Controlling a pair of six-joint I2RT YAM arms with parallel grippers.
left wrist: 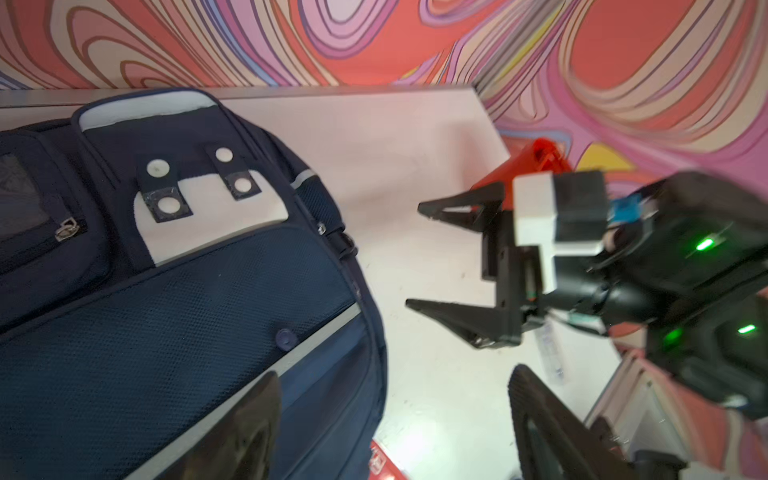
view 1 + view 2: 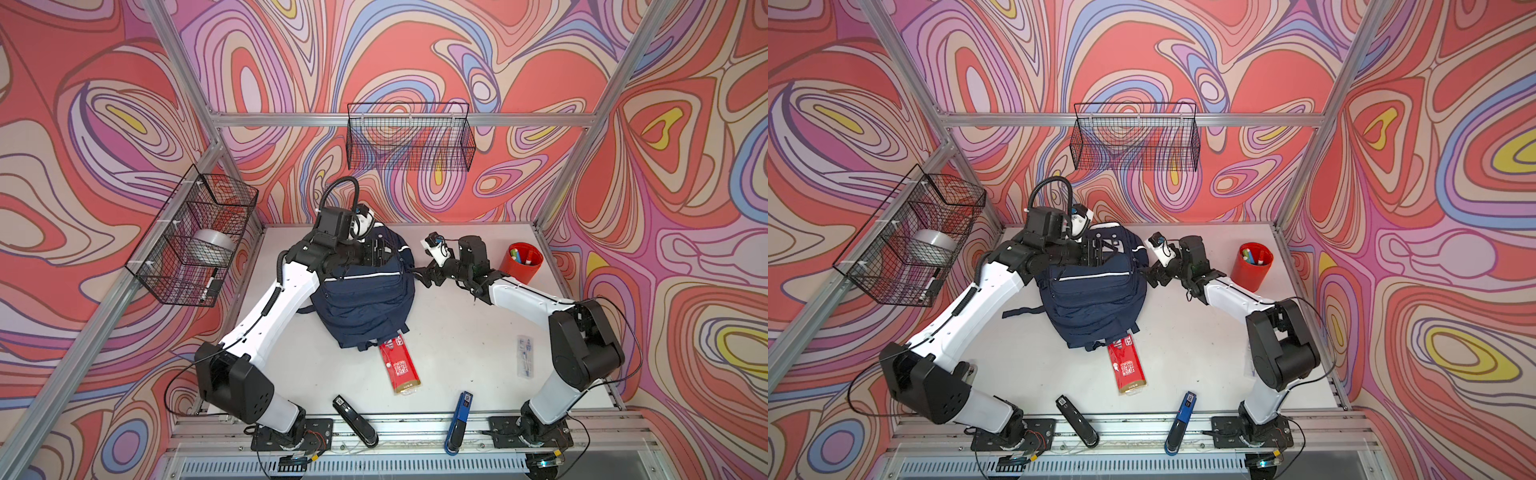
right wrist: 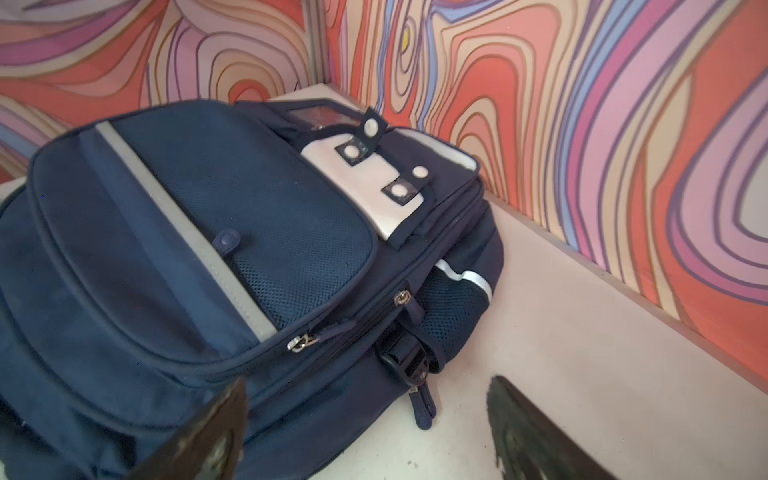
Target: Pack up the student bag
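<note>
The left pincer (image 1: pixel 395 374) hangs spread and empty over the far end of the student bag (image 2: pixel 365 303). The right pincer (image 1: pixel 415 255) is spread and empty too, just off the bag's right side. The bag lies front-up at the tabletop's (image 2: pixel 457 332) middle, top towards the far wall, and its zips look closed.

Packing seems barely begun. A red packet (image 2: pixel 400 365) pokes from under the bag's near end. A black stapler (image 2: pixel 355 419) and a blue stapler (image 2: pixel 459 422) straddle the near edge, and a clear packet (image 2: pixel 524 355) lies right. The red pen cup (image 2: pixel 524 261) crowds the right arm. Open room lies near-right of the bag.
</note>
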